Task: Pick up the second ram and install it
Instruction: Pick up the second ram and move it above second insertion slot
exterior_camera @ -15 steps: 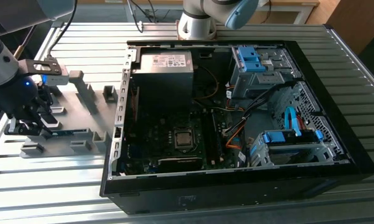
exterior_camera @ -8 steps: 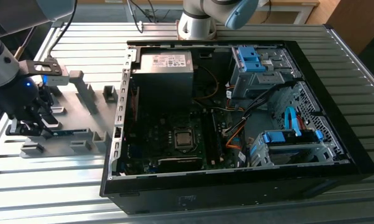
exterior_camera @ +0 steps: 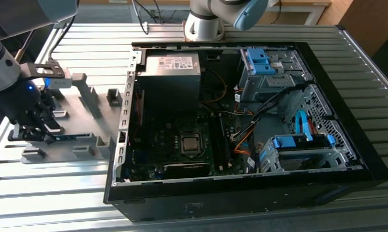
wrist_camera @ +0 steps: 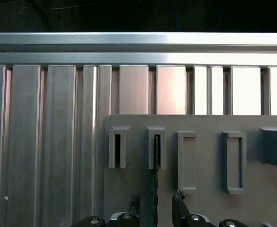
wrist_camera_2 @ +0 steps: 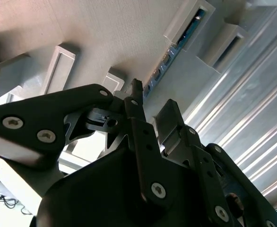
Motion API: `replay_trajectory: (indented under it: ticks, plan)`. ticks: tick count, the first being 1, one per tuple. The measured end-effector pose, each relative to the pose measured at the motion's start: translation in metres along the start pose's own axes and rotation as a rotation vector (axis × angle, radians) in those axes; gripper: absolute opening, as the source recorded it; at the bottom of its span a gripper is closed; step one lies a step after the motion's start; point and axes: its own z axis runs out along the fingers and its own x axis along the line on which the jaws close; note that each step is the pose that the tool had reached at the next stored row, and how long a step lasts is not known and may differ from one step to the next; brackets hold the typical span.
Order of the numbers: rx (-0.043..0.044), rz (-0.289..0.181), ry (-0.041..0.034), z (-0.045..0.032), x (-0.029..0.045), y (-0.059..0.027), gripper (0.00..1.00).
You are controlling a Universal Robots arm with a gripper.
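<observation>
The second ram (exterior_camera: 74, 137) is a thin blue-green stick standing on edge in the slotted holders of a grey fixture plate (exterior_camera: 91, 104), at the exterior view's left of the computer case. My gripper (exterior_camera: 42, 131) is down at the stick's near end. In the first wrist view the ram (wrist_camera: 155, 165) shows edge-on as a thin dark line running between the fingertips (wrist_camera: 178, 196) of my gripper (wrist_camera: 156, 198), with a gap on each side. The second wrist view shows the ram (wrist_camera_2: 169, 56) leading into my open gripper (wrist_camera_2: 152, 100).
The open computer case (exterior_camera: 349, 159) lies to the exterior view's right of the plate, with the motherboard and CPU socket (exterior_camera: 189, 143) inside, a power supply (exterior_camera: 171, 67) and blue drive clips (exterior_camera: 259, 60). Ribbed aluminium table (exterior_camera: 45, 193) surrounds everything. More empty holders (wrist_camera: 188, 161) stand on the plate.
</observation>
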Motion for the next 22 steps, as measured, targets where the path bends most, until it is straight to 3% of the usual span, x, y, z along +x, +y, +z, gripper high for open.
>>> replay_trajectory:
  ticks: [15,18,19,22]
  plan:
    - [0.0006,-0.003,0.0001,0.0118,0.0002,0.0003,0.40]
    - [0.0006,-0.003,0.0001,0.0133,0.0002,0.0003,0.38]
    - [0.0006,-0.003,0.0000,0.0138,0.0002,0.0003,0.31]
    - [0.0006,-0.003,0.0001,0.0154,0.0002,0.0006,0.31]
